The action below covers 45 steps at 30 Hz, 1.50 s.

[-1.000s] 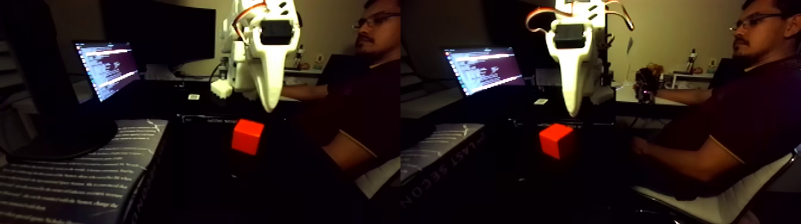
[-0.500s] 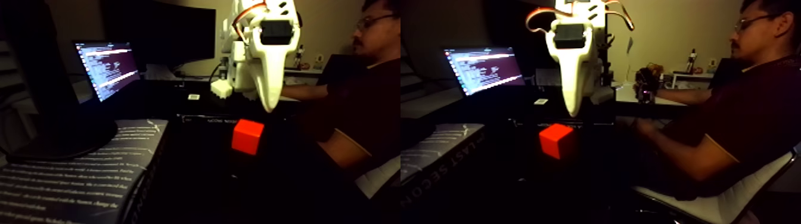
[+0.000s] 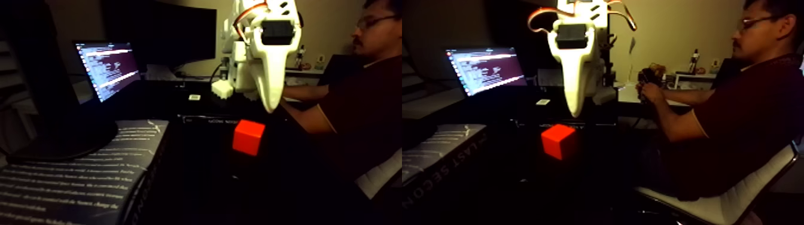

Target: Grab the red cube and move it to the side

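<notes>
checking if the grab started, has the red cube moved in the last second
No. The red cube sits at the same spot below the white hand and right of the book, as before.

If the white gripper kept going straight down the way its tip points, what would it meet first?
Probably the red cube. The gripper hangs above it, tip down, with a clear gap between. In the fixed view's left half the tip sits just past the cube's right edge, so it may just catch that edge; depth is unclear.
</notes>
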Each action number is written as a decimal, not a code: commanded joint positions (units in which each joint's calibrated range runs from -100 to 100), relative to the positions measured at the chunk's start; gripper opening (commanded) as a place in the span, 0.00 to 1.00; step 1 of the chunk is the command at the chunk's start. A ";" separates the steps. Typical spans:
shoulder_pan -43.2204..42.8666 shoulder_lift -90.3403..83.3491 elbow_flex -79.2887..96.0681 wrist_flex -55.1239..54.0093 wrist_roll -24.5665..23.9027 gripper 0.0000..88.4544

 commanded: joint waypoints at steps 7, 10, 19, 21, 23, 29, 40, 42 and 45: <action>-0.20 -0.34 -0.36 0.46 -0.13 0.02; 0.13 -0.34 -0.36 0.46 -0.19 0.02; 0.21 -0.34 -0.36 0.54 -0.13 0.02; 0.05 -0.34 -0.36 0.54 -0.08 0.02; -0.20 -0.34 -0.36 0.54 0.08 0.02; -0.28 -0.34 -0.36 0.46 0.08 0.02; -0.37 0.59 -3.26 0.20 1.97 0.02; -0.37 2.69 -4.90 0.20 3.32 0.02; -0.45 7.39 -7.98 -0.13 4.83 0.02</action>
